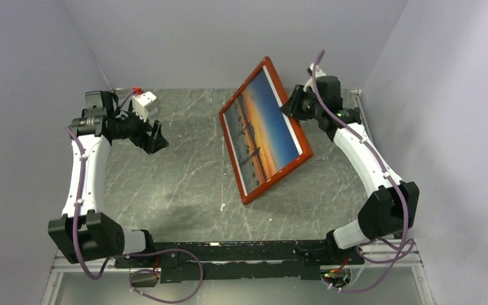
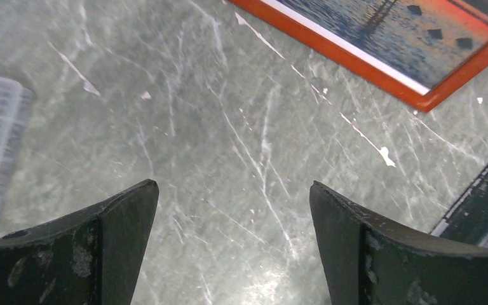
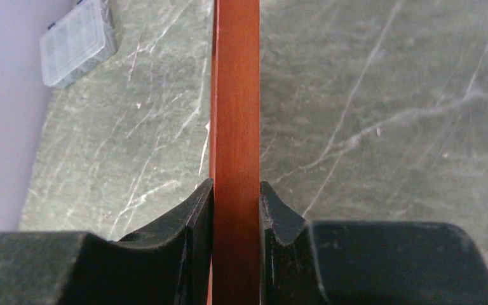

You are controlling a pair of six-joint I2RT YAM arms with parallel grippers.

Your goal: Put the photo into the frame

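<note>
Grey marbled desk [image 1: 184,184], pale walls on three sides, a clear plastic box [image 3: 76,41] at the far left. Frame [image 3: 235,114] stands tilted right of centre, low corner seemingly on the desk, with the photo [image 1: 265,130] already behind its glazing and facing up-left; right claw [image 1: 290,105] is clamped tight on the frame's raised right edge, a finger flat on each face. Left claw [image 1: 157,136] hangs above bare desk at the left, spread wide, gripping nothing, well apart from the frame.
</note>
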